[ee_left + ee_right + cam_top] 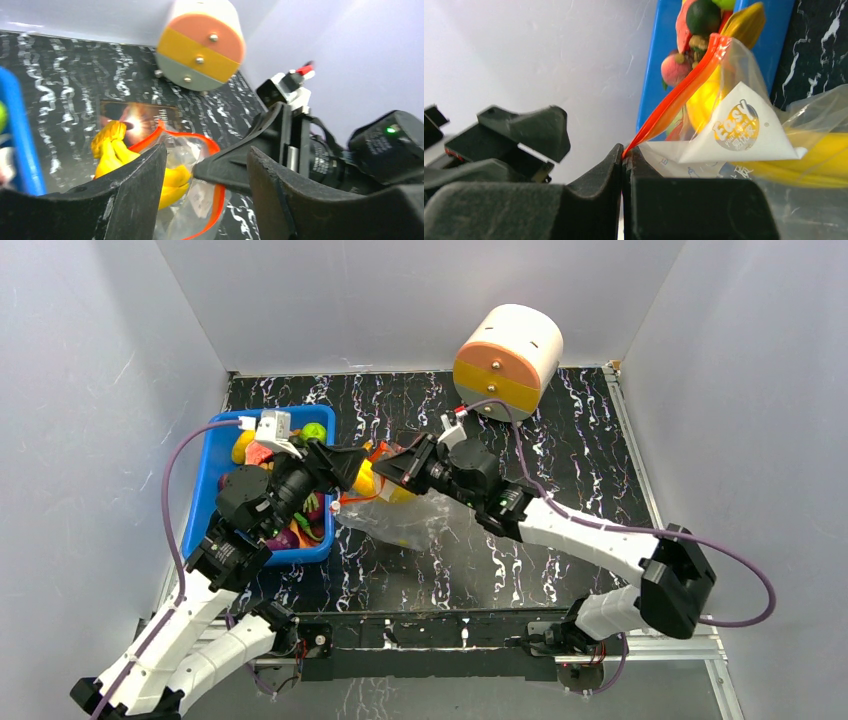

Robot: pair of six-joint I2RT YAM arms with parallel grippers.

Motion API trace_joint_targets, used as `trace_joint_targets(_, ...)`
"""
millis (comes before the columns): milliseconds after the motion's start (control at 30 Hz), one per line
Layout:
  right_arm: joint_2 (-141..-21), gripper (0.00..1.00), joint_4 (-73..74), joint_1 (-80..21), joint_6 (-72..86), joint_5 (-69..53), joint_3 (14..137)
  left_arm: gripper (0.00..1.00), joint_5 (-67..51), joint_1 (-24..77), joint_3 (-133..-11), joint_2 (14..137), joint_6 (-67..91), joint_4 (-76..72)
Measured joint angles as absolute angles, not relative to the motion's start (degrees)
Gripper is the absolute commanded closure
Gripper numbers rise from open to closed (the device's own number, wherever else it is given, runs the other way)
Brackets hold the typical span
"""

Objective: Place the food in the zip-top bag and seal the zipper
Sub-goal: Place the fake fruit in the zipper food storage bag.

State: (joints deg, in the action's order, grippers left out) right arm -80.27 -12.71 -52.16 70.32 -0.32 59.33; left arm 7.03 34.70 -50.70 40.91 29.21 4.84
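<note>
Blue bin [207, 475]: left on the counter [570, 455], holding mixed food [702, 17] in green, red and purple.
Left hand [206, 155]: jaws apart, gripping nothing, close to the bag's mouth.
Zip-top bag [405, 528]: mid-counter beside the bin, mouth raised and unsealed, yellow banana [112, 147] partway in.
Right hand [622, 160]: pinched tight on the zipper [674, 97].
Cylinder [508, 360]: back right, on its side.
</note>
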Motion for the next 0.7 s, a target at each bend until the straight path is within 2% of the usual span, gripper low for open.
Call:
trace_joint_targets(167, -74.2, 1.0, -10.9, -52.1, 67.9, -3.2, 55.4, 0.37, -0.9, 34.7, -52.4, 40.9, 29.8, 5.9)
trace_joint_targets(500, -58.8, 1.0, -7.2, -51.3, 57.2, -7.2, 52.1, 0.52, -1.0, 34.7, -57.7, 39.9, 26.7, 20.3)
trace_joint_targets(567, -56.4, 1.0, -6.1, -51.3, 55.5, -7.3, 51.8, 0.52, -1.4, 34.7, -57.8, 40.2, 27.8, 22.8)
trace_joint_targets(700, -52.2, 1.0, -4.0, -51.3, 52.5, -7.0, 51.7, 0.45, -5.0, 34.7, -56.7, 41.4, 31.2, 24.6)
